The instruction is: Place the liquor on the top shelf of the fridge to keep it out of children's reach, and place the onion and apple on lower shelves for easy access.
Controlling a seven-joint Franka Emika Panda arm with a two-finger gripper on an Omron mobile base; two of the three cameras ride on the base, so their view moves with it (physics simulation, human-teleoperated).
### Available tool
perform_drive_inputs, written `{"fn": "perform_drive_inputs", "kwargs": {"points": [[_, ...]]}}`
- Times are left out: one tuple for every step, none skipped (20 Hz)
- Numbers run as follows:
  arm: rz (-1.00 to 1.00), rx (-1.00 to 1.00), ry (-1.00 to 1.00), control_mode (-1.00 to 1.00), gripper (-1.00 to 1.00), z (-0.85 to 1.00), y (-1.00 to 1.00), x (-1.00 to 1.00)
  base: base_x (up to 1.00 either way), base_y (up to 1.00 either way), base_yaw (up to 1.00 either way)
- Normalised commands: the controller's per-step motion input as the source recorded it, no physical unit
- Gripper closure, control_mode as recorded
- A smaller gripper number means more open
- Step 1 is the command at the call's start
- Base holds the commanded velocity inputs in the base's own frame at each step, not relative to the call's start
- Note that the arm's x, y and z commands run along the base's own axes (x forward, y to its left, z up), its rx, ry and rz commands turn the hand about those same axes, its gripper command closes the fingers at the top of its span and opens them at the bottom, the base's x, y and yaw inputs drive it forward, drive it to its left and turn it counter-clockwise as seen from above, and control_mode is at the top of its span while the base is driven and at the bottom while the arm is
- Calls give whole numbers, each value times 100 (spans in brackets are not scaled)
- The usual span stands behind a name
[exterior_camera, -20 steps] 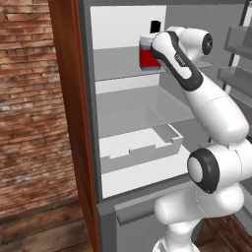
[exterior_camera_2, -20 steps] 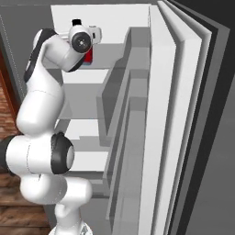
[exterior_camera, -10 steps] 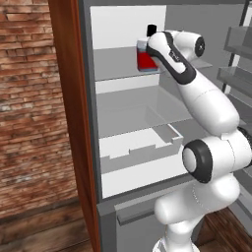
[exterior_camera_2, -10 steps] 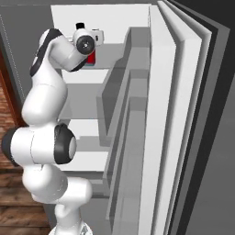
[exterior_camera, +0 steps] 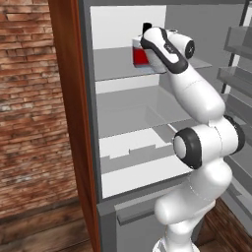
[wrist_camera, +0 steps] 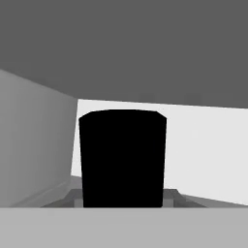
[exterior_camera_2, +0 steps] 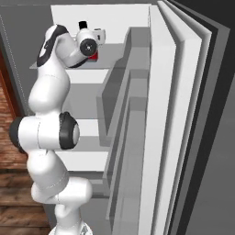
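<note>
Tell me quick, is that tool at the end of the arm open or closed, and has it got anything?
Tool: closed on the liquor, a red bottle with a black cap, held up at the fridge's top shelf.

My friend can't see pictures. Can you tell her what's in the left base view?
A white robot arm holds the liquor, a red bottle with a black cap, over the top shelf of the open grey fridge.

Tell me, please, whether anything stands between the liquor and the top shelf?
Nothing visible does: the liquor is already at the top shelf, inside the fridge; whether it rests on the board can't be told.
</note>
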Motion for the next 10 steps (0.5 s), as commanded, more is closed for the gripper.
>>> {"fn": "perform_drive_inputs", "kwargs": {"points": [[0, 0, -9, -100, 100, 0, 0, 51, 0, 0, 0], [0, 0, -9, -100, 100, 0, 0, 50, 0, 0, 0], [0, 0, -8, -100, 100, 0, 0, 50, 0, 0, 0], [0, 0, -7, -100, 100, 0, 0, 51, 0, 0, 0], [0, 0, -6, -100, 100, 0, 0, 50, 0, 0, 0], [0, 0, -5, -100, 100, 0, 0, 50, 0, 0, 0], [0, 0, -4, -100, 100, 0, 0, 50, 0, 0, 0], [0, 0, -2, -100, 100, 0, 0, 49, 0, 0, 0], [0, 0, -1, -100, 100, 0, 0, 49, 0, 0, 0], [0, 0, 0, -100, -100, 0, 0, 49, 0, 0, 0]]}}
